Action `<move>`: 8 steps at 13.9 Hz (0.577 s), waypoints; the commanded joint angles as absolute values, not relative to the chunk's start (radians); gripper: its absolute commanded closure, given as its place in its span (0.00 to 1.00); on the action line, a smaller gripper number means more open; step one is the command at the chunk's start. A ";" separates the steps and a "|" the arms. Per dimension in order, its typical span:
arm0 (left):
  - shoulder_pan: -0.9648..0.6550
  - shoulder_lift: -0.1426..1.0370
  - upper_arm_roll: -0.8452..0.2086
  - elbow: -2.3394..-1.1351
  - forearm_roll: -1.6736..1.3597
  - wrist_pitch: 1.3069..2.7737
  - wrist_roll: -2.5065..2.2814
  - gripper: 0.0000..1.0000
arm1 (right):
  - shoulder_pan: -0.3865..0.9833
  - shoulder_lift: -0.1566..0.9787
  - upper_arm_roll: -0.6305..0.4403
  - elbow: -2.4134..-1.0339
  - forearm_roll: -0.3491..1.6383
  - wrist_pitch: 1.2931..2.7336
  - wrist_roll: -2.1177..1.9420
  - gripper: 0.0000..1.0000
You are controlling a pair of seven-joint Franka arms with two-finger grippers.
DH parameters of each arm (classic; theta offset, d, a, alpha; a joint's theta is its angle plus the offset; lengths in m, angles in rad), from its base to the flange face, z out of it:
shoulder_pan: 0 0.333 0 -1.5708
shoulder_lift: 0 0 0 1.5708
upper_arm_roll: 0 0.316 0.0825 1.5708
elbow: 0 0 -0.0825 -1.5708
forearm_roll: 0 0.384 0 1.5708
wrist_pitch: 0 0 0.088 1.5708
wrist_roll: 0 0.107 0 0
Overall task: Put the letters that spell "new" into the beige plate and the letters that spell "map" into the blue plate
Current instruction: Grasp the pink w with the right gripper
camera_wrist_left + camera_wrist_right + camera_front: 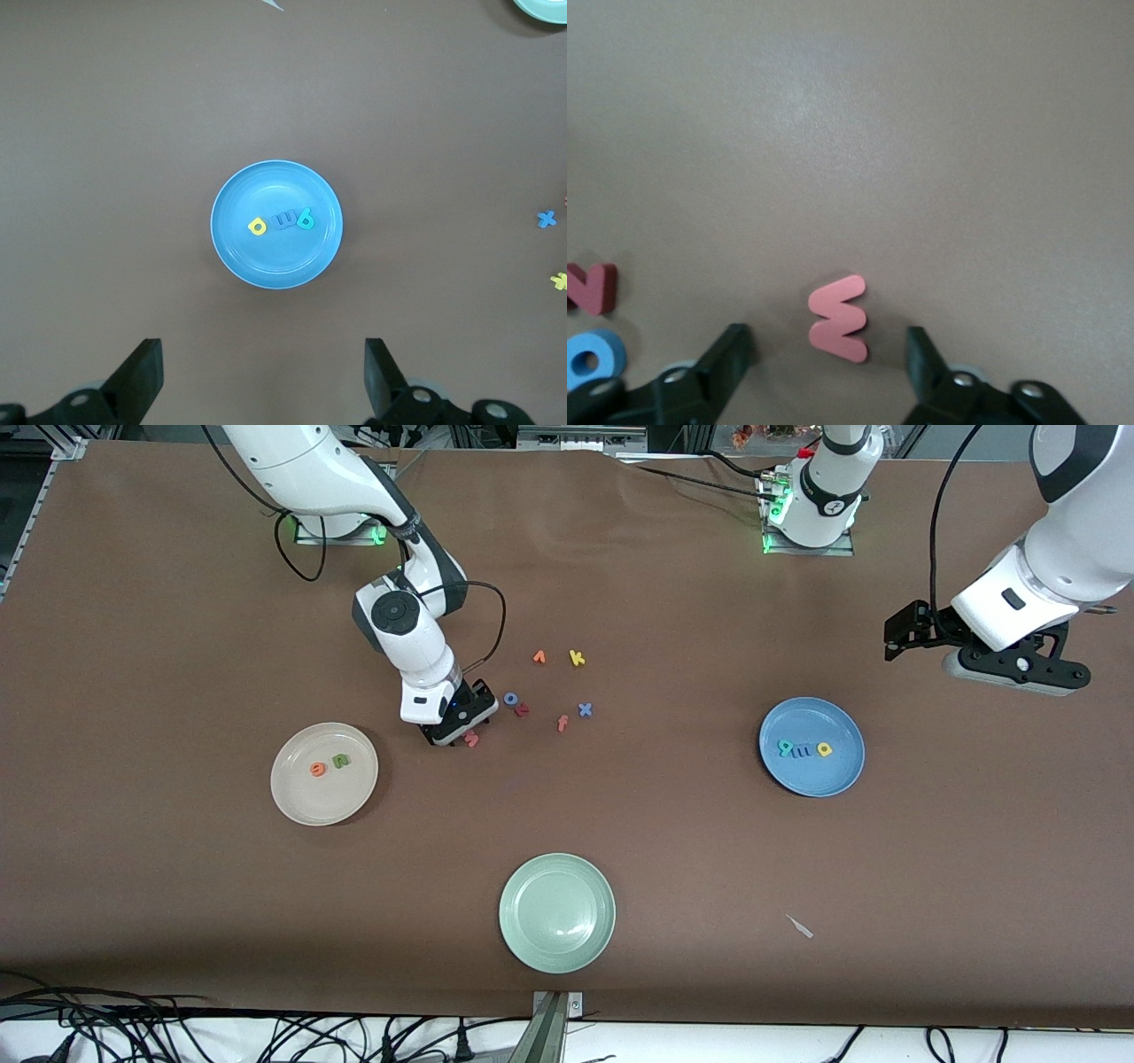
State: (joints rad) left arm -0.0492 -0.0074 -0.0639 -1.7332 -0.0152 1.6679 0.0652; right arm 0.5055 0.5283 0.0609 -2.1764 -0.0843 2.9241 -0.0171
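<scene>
The pink-red "w" (840,319) lies flat on the brown table between the fingers of my right gripper (826,359), which is open, with a gap on each side of the letter. In the front view the "w" (472,739) lies at the tip of the right gripper (462,737). The beige plate (297,802) holds the orange "e" (318,770) and the green "n" (340,762). The blue plate (811,779) holds the teal "p" (785,748), the "m" (800,751) and the yellow "a" (825,749). My left gripper (902,638) waits open in the air toward the left arm's end of the table.
A pale green plate (556,912) sits nearest the front camera. Loose letters lie beside the right gripper: blue "o" (511,699), a dark red letter (523,709), orange "f" (563,723), blue "x" (585,709), orange "v" (539,657), yellow "k" (577,658). A white scrap (800,926) lies nearer the camera than the blue plate.
</scene>
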 commanded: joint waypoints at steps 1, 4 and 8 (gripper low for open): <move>-0.049 -0.012 -0.060 -1.723 -0.028 1.655 0.080 0.00 | 0.499 0.534 0.064 -2.177 -0.094 2.942 -0.020 0.44; -0.048 -0.012 -0.058 -1.723 -0.028 1.646 0.083 0.00 | 0.497 0.534 0.064 -2.169 -0.094 2.942 -0.029 0.69; -0.048 -0.005 -0.055 -1.718 -0.028 1.640 0.083 0.00 | 0.459 0.526 0.064 -2.145 -0.095 2.907 -0.060 0.84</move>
State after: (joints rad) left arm -0.0491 -0.0061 -0.0630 -1.7332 -0.0152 1.6598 0.0652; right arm 0.4869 0.5218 0.0590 -2.1669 -0.0843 2.9272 -0.0257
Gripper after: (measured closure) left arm 0.000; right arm 0.727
